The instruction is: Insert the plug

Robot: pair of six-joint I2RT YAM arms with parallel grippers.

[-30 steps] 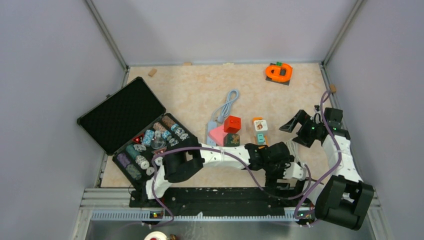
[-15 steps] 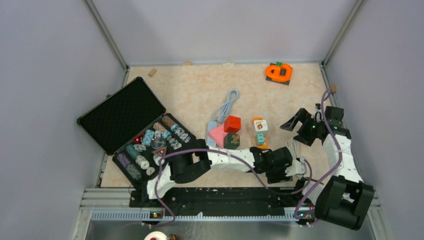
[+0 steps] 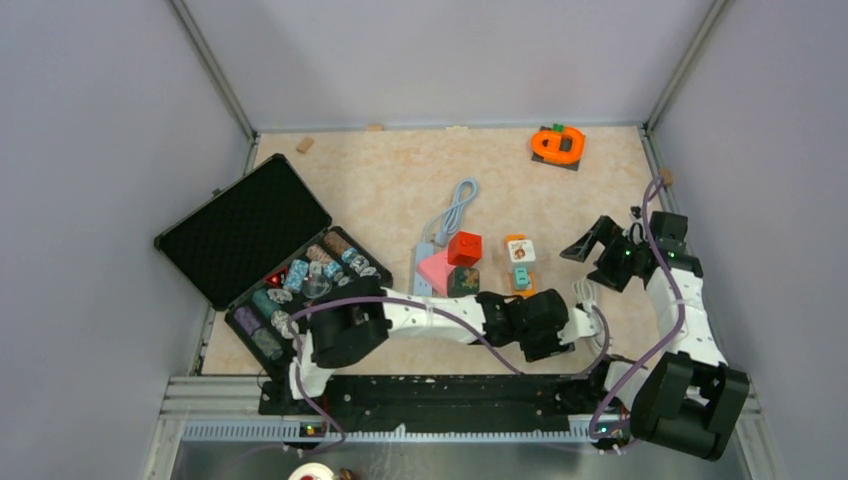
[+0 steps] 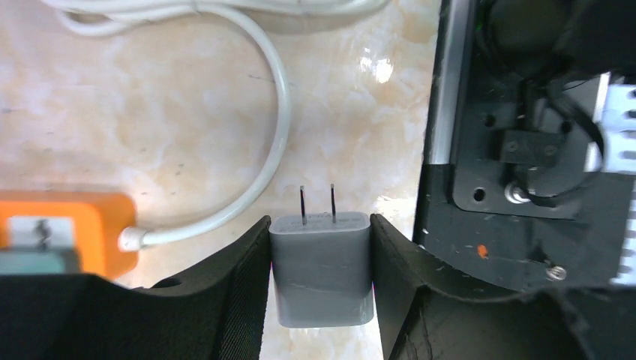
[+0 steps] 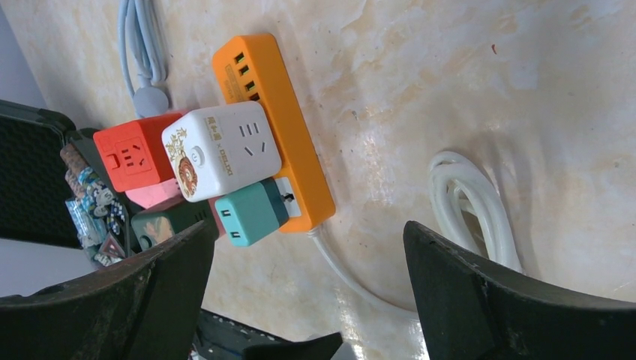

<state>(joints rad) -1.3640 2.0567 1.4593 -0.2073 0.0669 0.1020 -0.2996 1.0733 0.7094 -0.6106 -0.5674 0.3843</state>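
A grey plug (image 4: 321,262) with two metal prongs pointing away sits squarely between the black fingers (image 4: 232,285) of my left gripper (image 4: 321,225), which is shut on its sides just above the table. In the top view my left gripper (image 3: 565,325) is low at the near right, beside the coiled white cord (image 3: 590,295). The orange power strip (image 5: 277,127) lies left of that cord, with a white adapter (image 5: 221,150) and a teal adapter (image 5: 251,212) on it. My right gripper (image 5: 309,225) hangs open above strip and cord, holding nothing.
The strip's white cord (image 4: 277,112) loops across the table just beyond the plug. The black base rail (image 4: 525,150) stands close on the right. A red cube socket (image 3: 464,247), a blue cable (image 3: 458,205), an open black case (image 3: 240,225) of chips and an orange object (image 3: 557,145) lie farther off.
My left gripper's jaws have closed from wide onto the grey plug, and the left arm has shifted slightly left and away from the rail. The right arm has barely moved.
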